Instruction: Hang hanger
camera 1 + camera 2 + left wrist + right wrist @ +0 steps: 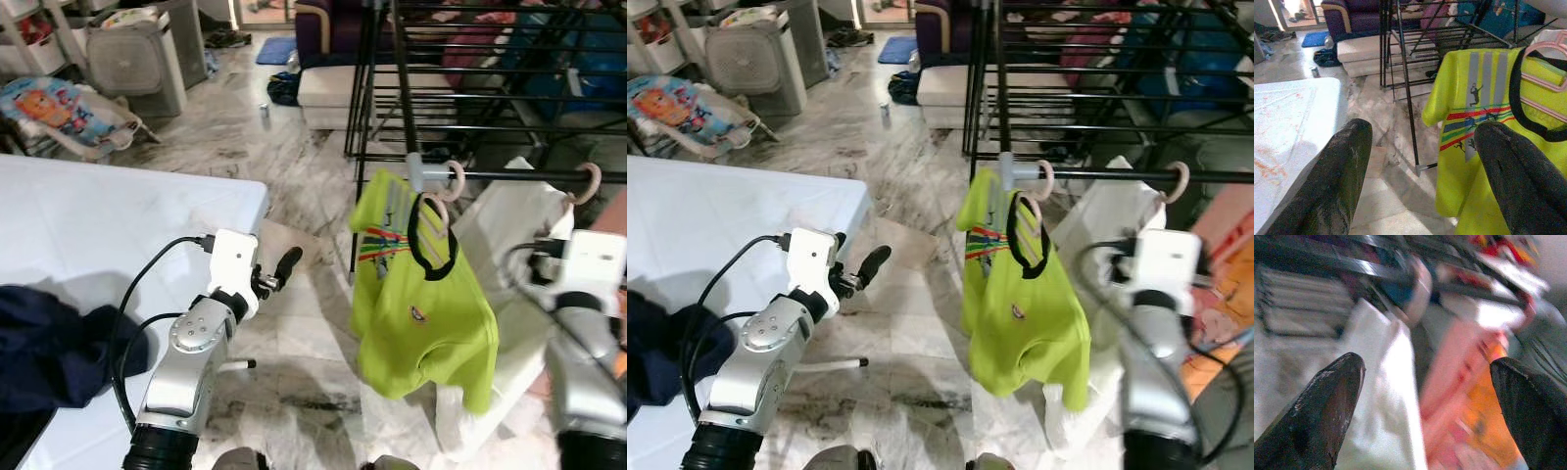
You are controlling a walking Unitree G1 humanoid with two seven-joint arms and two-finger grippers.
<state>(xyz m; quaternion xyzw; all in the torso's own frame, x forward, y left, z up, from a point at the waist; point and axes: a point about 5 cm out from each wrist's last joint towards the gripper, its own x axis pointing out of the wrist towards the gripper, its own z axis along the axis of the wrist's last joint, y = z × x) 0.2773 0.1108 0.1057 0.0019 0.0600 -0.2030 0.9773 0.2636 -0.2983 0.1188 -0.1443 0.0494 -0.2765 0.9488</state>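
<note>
The left gripper [1420, 166] stood with its fingers apart and empty, near the yellow shirt [426, 313] on its pink hanger [434, 208], which hung from the rack bar [514, 176], while the right gripper [1425, 406], also apart, held nothing beside a white cloth [500, 235].

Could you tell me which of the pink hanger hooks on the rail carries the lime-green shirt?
The leftmost pink hook, above the lime-green shirt; the far-right hook holds a white garment.

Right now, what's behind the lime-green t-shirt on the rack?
Behind the lime-green t-shirt hangs a white garment on the same black rail. The shirt covers that garment's left part and the floor beyond.
</note>
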